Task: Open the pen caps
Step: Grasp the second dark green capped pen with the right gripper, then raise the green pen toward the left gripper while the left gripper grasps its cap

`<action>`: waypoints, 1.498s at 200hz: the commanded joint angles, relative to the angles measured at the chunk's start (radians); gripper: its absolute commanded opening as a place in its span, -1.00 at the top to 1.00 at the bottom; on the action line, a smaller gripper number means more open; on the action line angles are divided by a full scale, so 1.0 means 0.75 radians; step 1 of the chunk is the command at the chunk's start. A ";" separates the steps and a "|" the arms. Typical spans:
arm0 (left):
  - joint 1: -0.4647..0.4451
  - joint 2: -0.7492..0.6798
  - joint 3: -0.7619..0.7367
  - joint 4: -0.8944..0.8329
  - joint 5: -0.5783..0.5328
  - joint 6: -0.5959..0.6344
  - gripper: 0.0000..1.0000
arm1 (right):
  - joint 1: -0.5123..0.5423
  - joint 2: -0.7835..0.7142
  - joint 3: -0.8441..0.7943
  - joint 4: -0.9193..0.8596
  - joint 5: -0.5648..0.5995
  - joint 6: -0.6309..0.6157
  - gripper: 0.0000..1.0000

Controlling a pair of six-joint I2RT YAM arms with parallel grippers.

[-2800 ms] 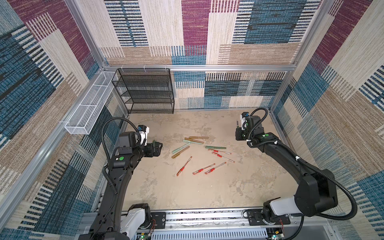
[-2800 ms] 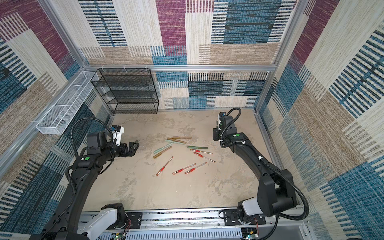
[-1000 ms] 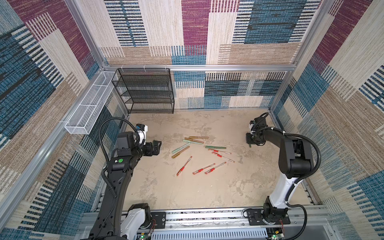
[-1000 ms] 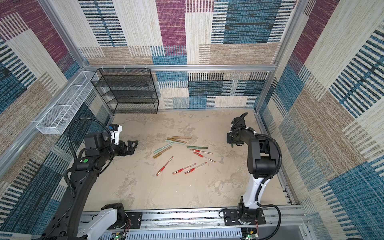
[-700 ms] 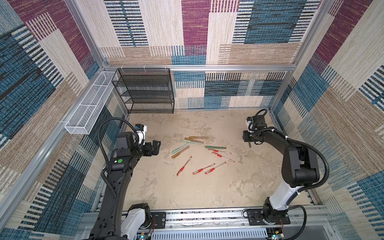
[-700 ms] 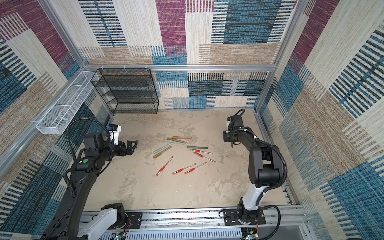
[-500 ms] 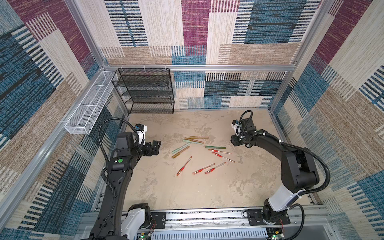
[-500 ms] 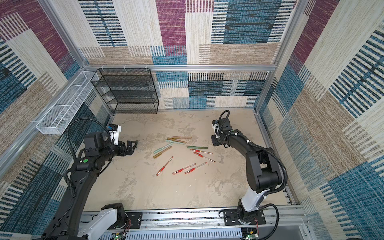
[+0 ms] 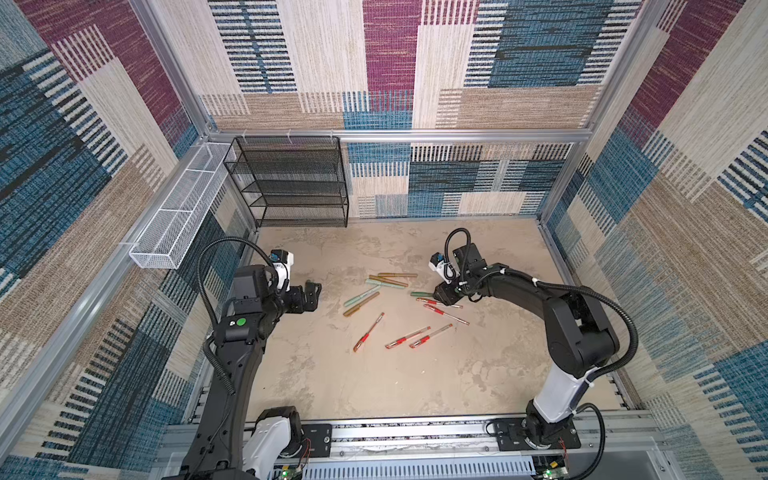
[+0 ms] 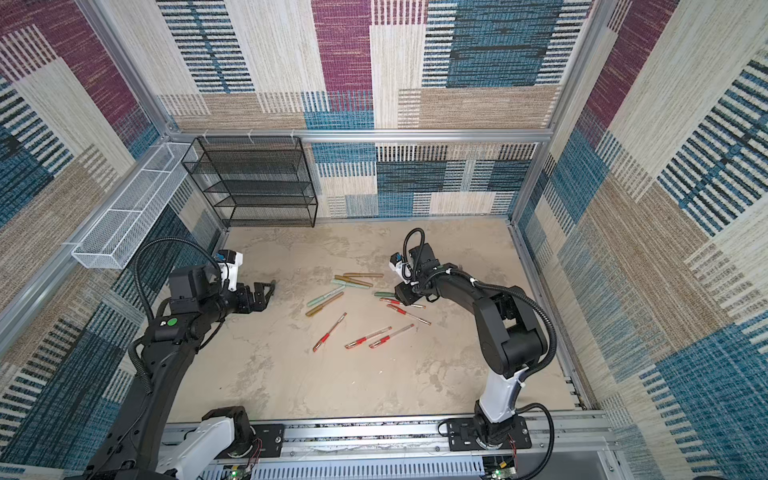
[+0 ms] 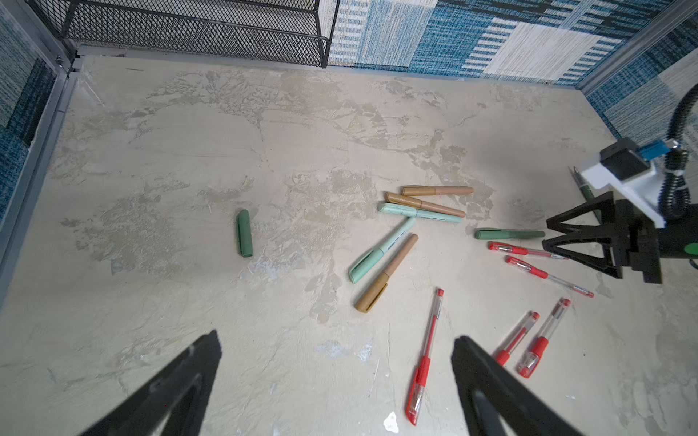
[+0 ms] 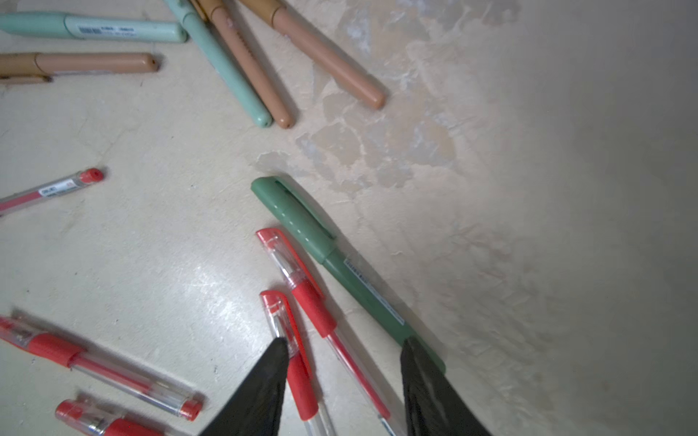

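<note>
**Light, slick caps call for a hold at both ends**

Well to the left of the dark green pen (image 12: 351,279), the left gripper (image 9: 313,296) hangs well above the table (image 9: 374,386), arm reaching toward the pen, jaws wide apart and empty. A loose green cap (image 11: 244,233) lies on that side, well apart from the pen. The pen's fitted cap (image 12: 291,211) looks stiff, smooth and light, and likely to roll. Pinch it across its width with the barrel held separately. At the pen's barrel end the right gripper (image 12: 344,343) angles down, jaws partly apart and clamping nothing.
</note>
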 commanded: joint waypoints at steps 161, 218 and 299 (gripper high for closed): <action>0.007 0.008 0.004 0.030 -0.011 0.000 -0.98 | 0.001 0.239 0.098 -0.012 0.174 -0.007 0.33; 0.007 0.012 0.001 0.037 -0.004 0.005 -0.98 | 0.001 0.258 0.070 -0.030 0.241 0.009 0.70; -0.001 0.014 -0.005 0.047 0.046 -0.012 -0.98 | -0.003 0.079 0.004 0.071 0.155 0.071 0.88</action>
